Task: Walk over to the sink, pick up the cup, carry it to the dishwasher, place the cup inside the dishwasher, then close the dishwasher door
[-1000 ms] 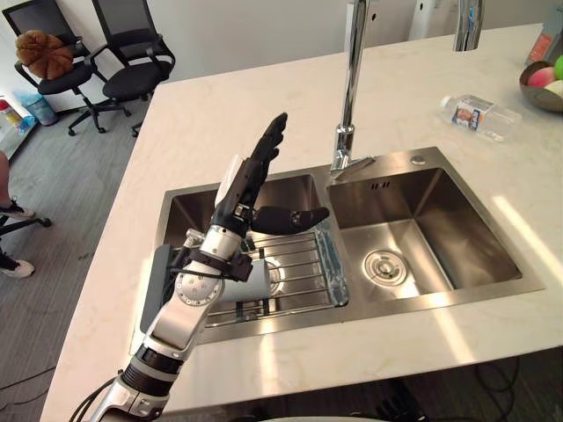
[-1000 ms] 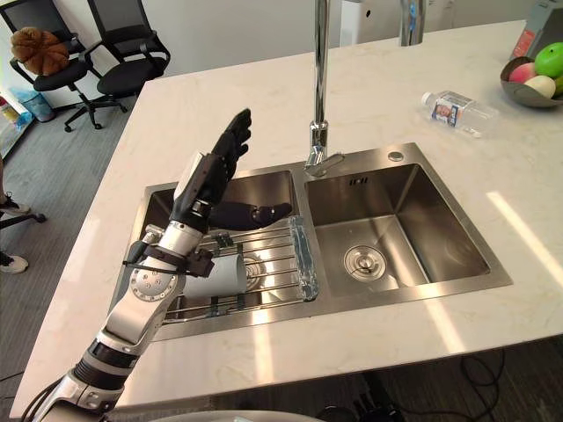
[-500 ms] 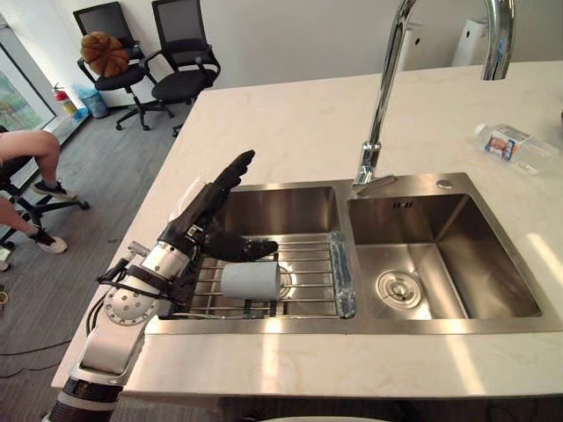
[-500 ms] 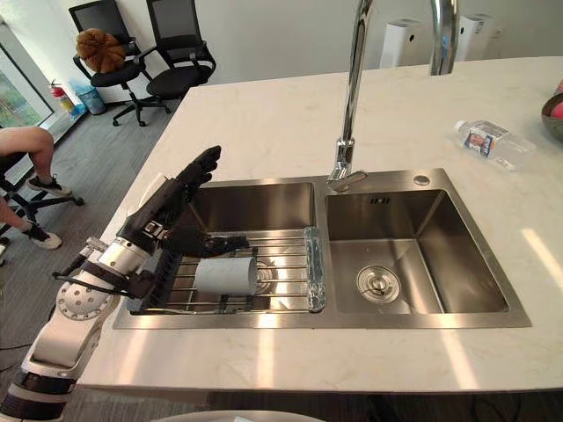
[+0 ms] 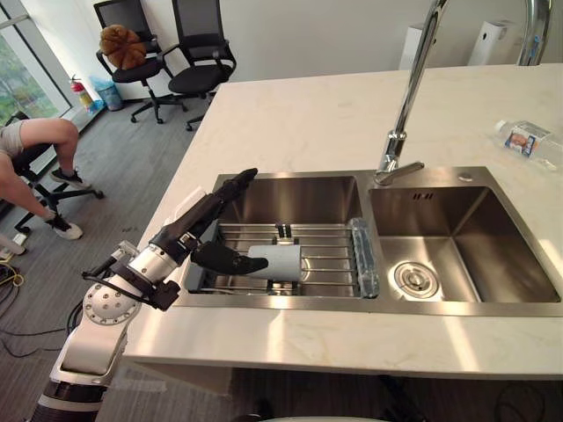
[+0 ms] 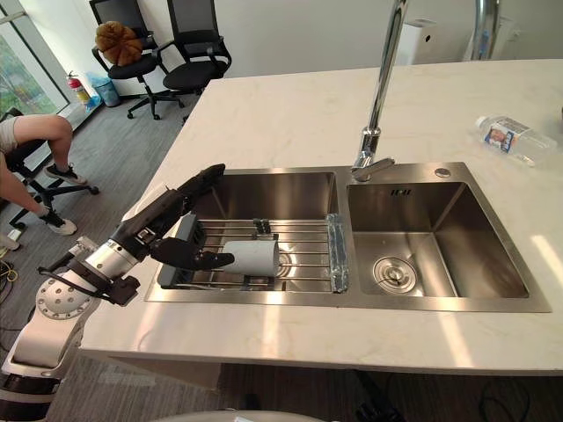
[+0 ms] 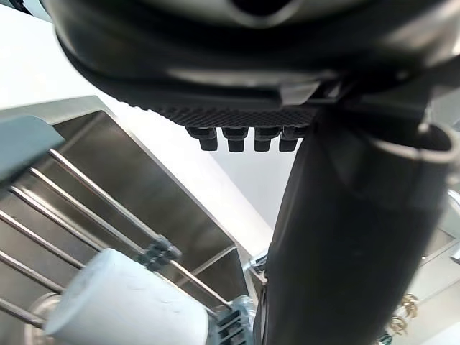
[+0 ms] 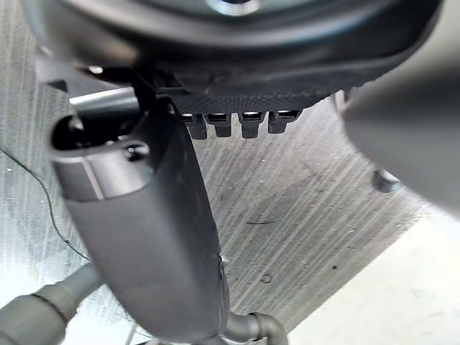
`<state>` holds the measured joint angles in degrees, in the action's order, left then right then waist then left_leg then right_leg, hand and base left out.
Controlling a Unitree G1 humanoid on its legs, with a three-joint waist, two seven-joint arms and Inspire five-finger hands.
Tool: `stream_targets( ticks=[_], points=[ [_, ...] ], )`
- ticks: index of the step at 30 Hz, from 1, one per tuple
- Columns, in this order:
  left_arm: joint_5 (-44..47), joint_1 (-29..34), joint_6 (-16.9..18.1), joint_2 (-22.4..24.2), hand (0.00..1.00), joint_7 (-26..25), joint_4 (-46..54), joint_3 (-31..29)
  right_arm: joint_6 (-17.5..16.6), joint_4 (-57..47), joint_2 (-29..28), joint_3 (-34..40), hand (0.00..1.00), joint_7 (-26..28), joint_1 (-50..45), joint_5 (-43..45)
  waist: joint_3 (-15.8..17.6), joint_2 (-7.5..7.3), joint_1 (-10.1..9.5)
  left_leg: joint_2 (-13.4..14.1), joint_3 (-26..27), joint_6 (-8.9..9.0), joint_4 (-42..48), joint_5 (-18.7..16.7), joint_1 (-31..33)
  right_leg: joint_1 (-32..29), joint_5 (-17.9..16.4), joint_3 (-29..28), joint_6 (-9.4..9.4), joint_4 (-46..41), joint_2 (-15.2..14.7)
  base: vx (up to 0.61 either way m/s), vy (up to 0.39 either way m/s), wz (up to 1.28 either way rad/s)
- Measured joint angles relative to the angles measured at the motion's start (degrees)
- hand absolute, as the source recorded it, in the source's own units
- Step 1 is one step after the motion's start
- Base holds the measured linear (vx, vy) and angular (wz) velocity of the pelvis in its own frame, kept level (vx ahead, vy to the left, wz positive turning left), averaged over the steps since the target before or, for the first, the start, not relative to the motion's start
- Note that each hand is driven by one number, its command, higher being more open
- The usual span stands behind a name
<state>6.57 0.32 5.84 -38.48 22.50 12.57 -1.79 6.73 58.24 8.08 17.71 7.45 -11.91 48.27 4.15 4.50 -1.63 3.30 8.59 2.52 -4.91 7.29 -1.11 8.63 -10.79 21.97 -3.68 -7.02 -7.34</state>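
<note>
The white cup (image 5: 274, 262) lies on its side on the wire rack (image 5: 324, 251) in the left basin of the steel sink (image 5: 457, 227), which is set into the pale surface (image 5: 299, 123). The left hand (image 5: 192, 233) hovers at the basin's left edge, its fingers (image 5: 230, 186) straight and holding nothing. Its thumb (image 5: 230, 260) reaches to the cup's end, and I cannot tell if they touch. The right hand (image 8: 237, 43) hangs over grey floor (image 8: 302, 201), fingers straight.

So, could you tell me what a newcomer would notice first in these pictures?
The robot's dark left hand hovers open over the left basin of the stainless steel double sink. Beside its thumb, a white cylindrical cup lies on its side on a wire rack.
</note>
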Motion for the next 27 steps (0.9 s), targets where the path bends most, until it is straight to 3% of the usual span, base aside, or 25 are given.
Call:
stream_targets(
  ticks=[6,15,27],
  points=[
    [-7.1,0.0,3.8,-2.3,1.0,-2.8,-1.8,0.9,-0.8,1.6,0.4,2.0,1.0,1.7,0.2,0.0,0.6,0.98,0.06,-0.4,-0.3,-0.54,-0.4,0.4,0.6,0.3,1.3,0.3,0.24,1.9,-0.1,-0.1,0.056,0.02],
    [-11.1,-1.8,7.9,-2.8,1.0,-6.3,-3.7,6.4,-1.4,4.4,0.0,6.7,1.0,3.8,0.2,0.0,0.8,1.19,0.99,-0.6,-0.1,-0.72,-0.3,0.5,0.5,1.0,2.5,0.1,-0.43,3.6,0.1,0.02,-0.01,-0.01],
    [-14.6,-5.6,9.2,-1.7,1.0,-8.5,-10.2,13.5,-2.5,5.7,-0.1,11.6,1.0,6.0,2.5,-0.1,3.2,2.2,2.73,0.0,1.6,0.09,-0.4,-0.1,-1.0,2.2,3.2,-1.5,0.01,5.1,1.0,0.0,-0.023,-0.09]
  ],
)
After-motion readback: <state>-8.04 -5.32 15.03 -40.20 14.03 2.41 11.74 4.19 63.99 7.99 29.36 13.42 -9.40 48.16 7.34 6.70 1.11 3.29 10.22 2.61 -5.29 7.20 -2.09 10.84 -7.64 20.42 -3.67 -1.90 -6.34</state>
